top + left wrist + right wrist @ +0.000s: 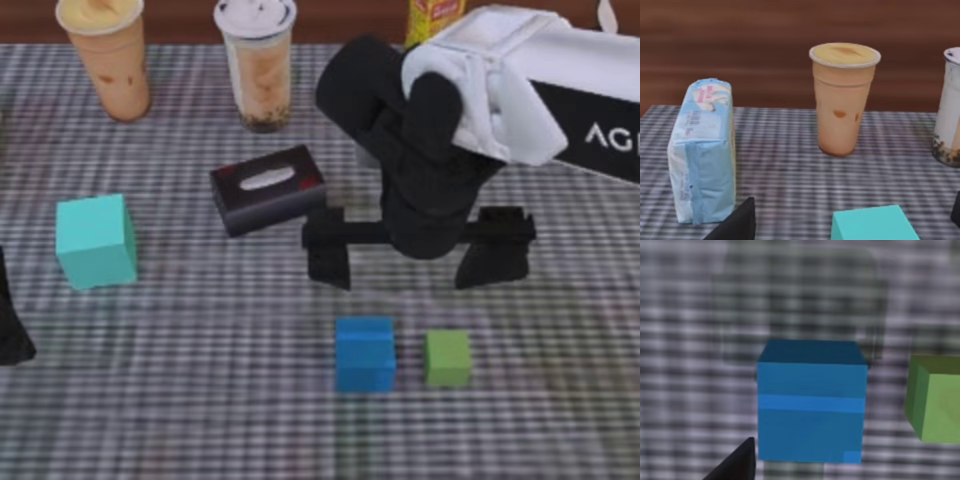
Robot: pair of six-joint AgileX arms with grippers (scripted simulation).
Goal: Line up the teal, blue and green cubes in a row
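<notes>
- The right gripper (418,262) hangs above the bench (200,400) with its fingers spread wide and nothing between them; the jaws stand well apart, one to each side of the wrist.
- The blue cube (364,352) sits just below the gripper in the top view, nearer its left finger, and the green cube (447,358) lies just beside the blue one, under the gripper's right finger, a narrow gap between them.
- The teal cube (96,240) is well apart, far off to the gripper's left, close to the left gripper (12,330), which shows only as a dark tip at the bench edge; whether that one is open I cannot tell.
- To my eye blue and green already form the start of a row, so the teal cube is the one left to bring across.
- For a good grasp, centre the fingers over flat opposite faces, descend square to the cube, and set it down level with the other two, leaving a similar gap.
- The black tissue box (268,187) lies near the gripper's upper left, so keep the sweep clear of it.
- Teal cube: largest, matte, light-coloured, sharp-edged. Blue: mid-sized, bright. Green: smallest, lime.
</notes>
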